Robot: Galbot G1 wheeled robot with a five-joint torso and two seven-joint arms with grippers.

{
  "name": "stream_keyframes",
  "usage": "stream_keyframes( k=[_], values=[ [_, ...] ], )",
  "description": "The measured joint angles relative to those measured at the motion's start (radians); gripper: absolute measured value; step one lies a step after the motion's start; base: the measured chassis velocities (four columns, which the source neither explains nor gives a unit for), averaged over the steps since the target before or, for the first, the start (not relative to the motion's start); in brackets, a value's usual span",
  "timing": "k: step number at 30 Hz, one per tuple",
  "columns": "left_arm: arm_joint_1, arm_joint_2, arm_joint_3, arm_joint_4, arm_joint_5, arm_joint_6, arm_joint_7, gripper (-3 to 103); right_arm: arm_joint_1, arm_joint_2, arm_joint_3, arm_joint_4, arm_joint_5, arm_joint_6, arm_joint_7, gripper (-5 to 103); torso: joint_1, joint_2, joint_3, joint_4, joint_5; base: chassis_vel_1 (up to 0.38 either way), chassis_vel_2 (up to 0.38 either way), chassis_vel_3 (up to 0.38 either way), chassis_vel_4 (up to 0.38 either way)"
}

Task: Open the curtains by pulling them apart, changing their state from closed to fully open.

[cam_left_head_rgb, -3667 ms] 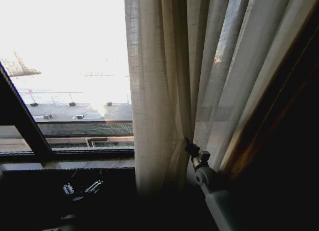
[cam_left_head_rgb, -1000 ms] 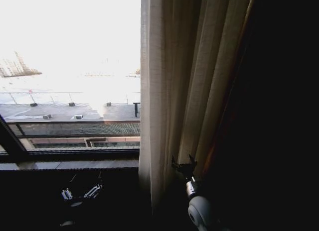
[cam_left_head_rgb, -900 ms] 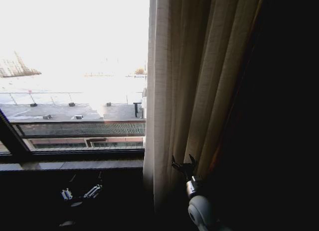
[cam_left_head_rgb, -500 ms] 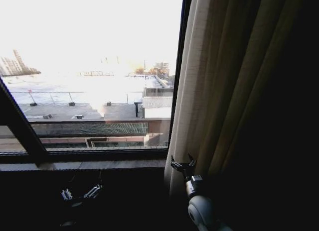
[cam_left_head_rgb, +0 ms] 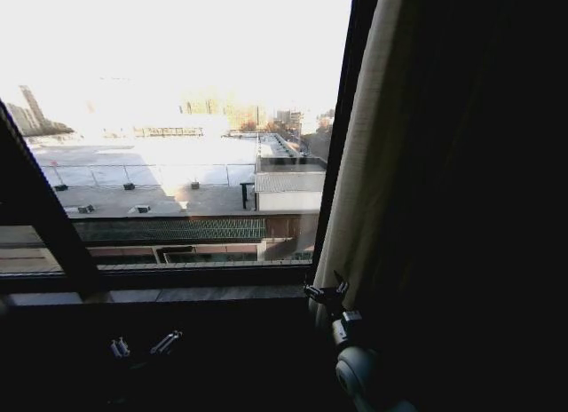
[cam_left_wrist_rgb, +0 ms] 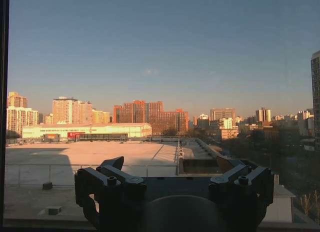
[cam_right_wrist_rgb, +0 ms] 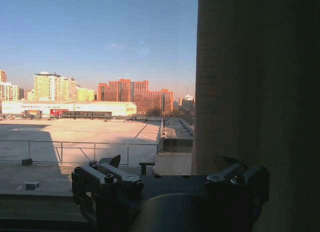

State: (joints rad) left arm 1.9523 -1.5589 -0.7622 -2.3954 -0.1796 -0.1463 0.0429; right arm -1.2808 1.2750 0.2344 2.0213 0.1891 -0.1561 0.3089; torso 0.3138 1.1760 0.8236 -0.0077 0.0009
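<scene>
The cream pleated curtain [cam_left_head_rgb: 364,208] hangs bunched at the right side of the window, its edge running down next to a black vertical bar. My right gripper [cam_left_head_rgb: 325,290] is open just in front of the curtain's lower edge, with nothing between its fingers. In the right wrist view the gripper [cam_right_wrist_rgb: 170,164] faces the glass, and the curtain [cam_right_wrist_rgb: 250,92] stands close beside one finger. My left gripper [cam_left_head_rgb: 142,345] sits low in the dark below the sill. It is open [cam_left_wrist_rgb: 171,164] and faces bare glass.
A slanted black frame bar [cam_left_head_rgb: 49,217] crosses the window's left side, and an upright bar [cam_left_head_rgb: 342,146] stands by the curtain. The sill [cam_left_head_rgb: 177,295] runs below the glass. Dark wall [cam_left_head_rgb: 497,208] takes up the right side.
The right gripper, earlier inside the curtain's folds, now stands open and free of it. The curtain edge and frame bars sit farther right in the picture, and more glass is uncovered.
</scene>
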Motion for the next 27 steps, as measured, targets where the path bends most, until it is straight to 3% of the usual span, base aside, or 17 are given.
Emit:
stream_keyframes(
  k=[11, 18, 27],
  values=[
    [-0.006, 0.001, -0.001, 0.009, -0.001, 0.0, 0.0, 100, 0.004, 0.004, -0.003, -0.015, -0.017, 0.001, 0.004, 100, 0.0, 0.0, 0.0, 0.0001, -0.0007, -0.061, 0.109, 0.063, -0.094],
    [-0.015, 0.008, 0.0, 0.02, -0.002, 0.004, 0.001, 100, 0.001, 0.003, 0.027, 0.003, 0.002, -0.037, 0.086, 100, 0.001, -0.001, 0.0, 0.0, -0.0003, -0.098, 0.074, 0.099, -0.064],
    [-0.041, 0.019, 0.004, 0.029, -0.001, 0.026, 0.018, 100, -0.077, -0.011, 0.091, 0.095, 0.03, -0.073, 0.138, 100, -0.001, 0.0, 0.0, 0.0, -0.0008, -0.001, -0.004, 0.003, 0.003]
  ],
)
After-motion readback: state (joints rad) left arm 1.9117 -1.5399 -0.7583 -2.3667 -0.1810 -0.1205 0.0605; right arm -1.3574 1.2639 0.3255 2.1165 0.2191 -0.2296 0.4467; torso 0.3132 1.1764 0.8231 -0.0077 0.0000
